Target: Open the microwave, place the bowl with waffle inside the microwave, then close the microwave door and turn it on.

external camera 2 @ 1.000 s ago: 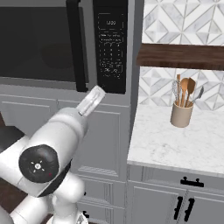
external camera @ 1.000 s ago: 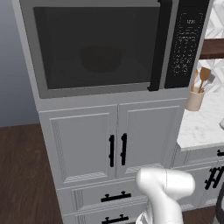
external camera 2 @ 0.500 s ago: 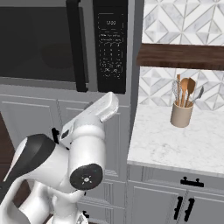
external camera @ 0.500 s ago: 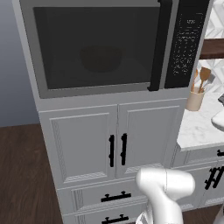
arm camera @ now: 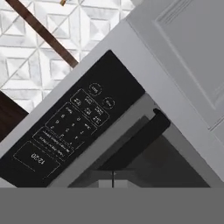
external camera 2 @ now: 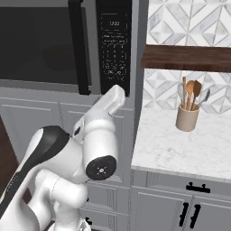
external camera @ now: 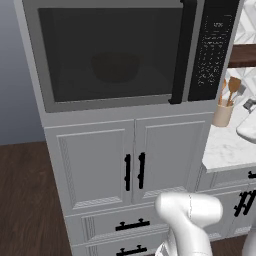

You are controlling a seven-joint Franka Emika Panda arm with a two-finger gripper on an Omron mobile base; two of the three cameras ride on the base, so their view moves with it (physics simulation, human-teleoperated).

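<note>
Grey microwave door (external camera: pixel 112 55) shut — handle (external camera: pixel 181 50) upright

Light: even, soft, rendered.
Shadows: faint.
Glare: none; microwave door (external camera: pixel 112 55) window dark, murky.
Focus: slightly soft throughout, no edge distortion.

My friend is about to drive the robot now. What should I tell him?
Claw: shut, holding nothing, pointing up at the tall black keypad panel.
Things: the small round bowl sits inside the large grey built-in microwave, dim behind the dark glass. The wide grey-framed microwave door is closed, its long black bar handle untouched.
Done: door opened, bowl in, door closed.
Left: press the start button on the keypad; the display reads 12:00, so it looks not yet running.
</note>
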